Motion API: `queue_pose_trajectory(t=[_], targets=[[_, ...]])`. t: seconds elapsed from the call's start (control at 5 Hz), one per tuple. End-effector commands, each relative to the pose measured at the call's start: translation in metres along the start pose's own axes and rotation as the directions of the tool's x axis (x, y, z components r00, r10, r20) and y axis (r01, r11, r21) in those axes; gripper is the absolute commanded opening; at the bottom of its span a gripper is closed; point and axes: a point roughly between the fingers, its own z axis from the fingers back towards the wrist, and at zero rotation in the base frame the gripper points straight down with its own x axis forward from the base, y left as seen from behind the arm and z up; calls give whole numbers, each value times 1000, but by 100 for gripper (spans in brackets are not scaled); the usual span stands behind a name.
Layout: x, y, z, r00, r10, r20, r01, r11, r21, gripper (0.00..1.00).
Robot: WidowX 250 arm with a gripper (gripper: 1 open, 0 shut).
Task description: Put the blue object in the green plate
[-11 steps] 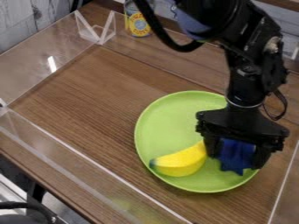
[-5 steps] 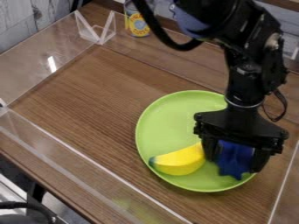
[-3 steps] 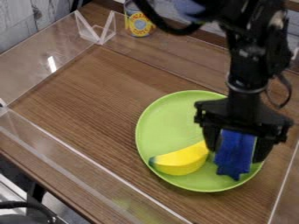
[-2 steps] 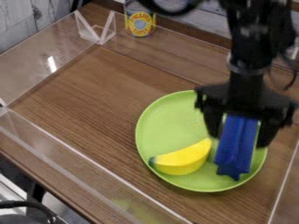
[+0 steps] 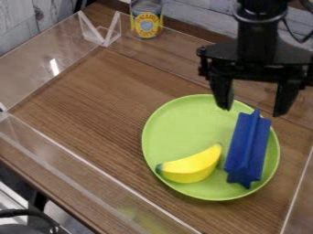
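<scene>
The blue object (image 5: 248, 149) is a long deep-blue ridged bar lying flat on the right half of the green plate (image 5: 175, 128), free of any grip. My gripper (image 5: 254, 99) hangs above the plate's far right rim, open, its two dark fingers (image 5: 224, 93) spread wide with nothing between them. It is clear of the blue bar, a little above and behind the bar's far end.
A yellow banana (image 5: 192, 165) lies on the plate's front, just left of the bar. A clear acrylic wall (image 5: 25, 137) borders the wooden table on the left and front. A yellow-labelled can (image 5: 146, 22) and a clear stand (image 5: 101, 27) sit at the back.
The gripper has risen from down around the blue bar to well above the plate, leaving the bar lying flat on the plate. The banana stayed in place.
</scene>
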Motion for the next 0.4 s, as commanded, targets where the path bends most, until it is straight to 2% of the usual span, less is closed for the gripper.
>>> queue_pose_trajectory(t=[0.0,0.2], targets=[[0,1,5,999,12,46,-11,1000,-15,100],[-4,2,-1,998,15,55,-14,1000,-13,100]])
